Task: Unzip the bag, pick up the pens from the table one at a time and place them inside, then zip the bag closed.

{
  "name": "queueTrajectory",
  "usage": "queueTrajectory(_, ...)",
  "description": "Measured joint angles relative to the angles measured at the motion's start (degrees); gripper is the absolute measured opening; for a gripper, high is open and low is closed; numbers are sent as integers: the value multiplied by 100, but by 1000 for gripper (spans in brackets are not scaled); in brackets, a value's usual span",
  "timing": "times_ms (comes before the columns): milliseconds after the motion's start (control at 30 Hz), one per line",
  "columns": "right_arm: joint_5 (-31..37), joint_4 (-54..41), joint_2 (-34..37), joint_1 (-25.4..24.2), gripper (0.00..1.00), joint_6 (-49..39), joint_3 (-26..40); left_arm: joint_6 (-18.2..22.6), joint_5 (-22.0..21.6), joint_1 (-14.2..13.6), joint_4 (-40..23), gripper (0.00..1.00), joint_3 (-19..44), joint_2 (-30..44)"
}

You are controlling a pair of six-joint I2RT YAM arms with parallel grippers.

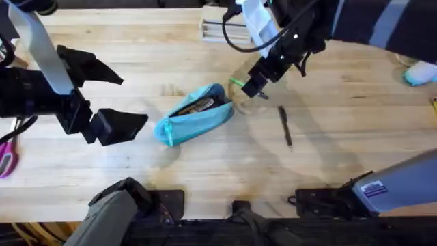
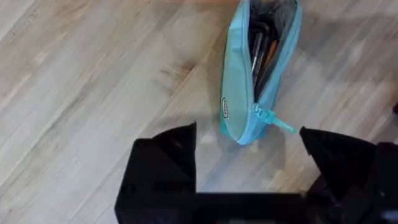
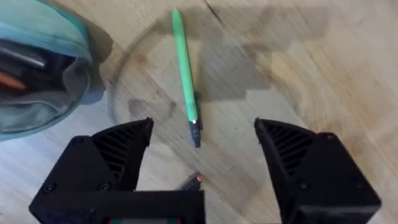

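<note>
We see the bag (image 1: 193,114) lying unzipped mid-table (image 1: 355,123), dark items inside. Our right gripper (image 3: 202,140) hangs wide open and empty over the green pen (image 3: 185,74), just beside the bag, the black pen (image 1: 285,126) farther right. Our left gripper (image 2: 249,152) is spread wide, empty, at the bag's zipper-pull end.

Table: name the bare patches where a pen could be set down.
Free table: the stretch in front of the bag, and right of the black pen. Crowded: between the bag's open end and the right claw, where the green pen lies.
</note>
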Motion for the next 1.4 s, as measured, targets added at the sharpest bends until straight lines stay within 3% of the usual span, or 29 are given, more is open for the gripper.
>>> queueTrajectory(500, 46, 270, 743, 19, 998, 6, -94, 0, 0, 0, -4, 993, 0, 0)
queueTrajectory(767, 157, 254, 753, 122, 981, 24, -90, 0, 0, 0, -4, 993, 0, 0)
queueTrajectory(933, 240, 193, 751, 269, 748, 41, -87, 2, 0, 0, -4, 993, 0, 0)
queueTrajectory(1100, 285, 168, 751, 388, 296, 41, -82, 1, 0, 0, -4, 993, 0, 0)
queueTrajectory(1167, 326, 190, 751, 385, 188, 40, -81, 0, 0, 0, -4, 993, 0, 0)
queueTrajectory(1267, 328, 158, 746, 378, 65, 41, -68, 0, 0, 0, -4, 993, 0, 0)
queueTrajectory(1400, 327, 142, 742, 378, 47, 40, -61, 0, 0, 0, -4, 992, 0, 0)
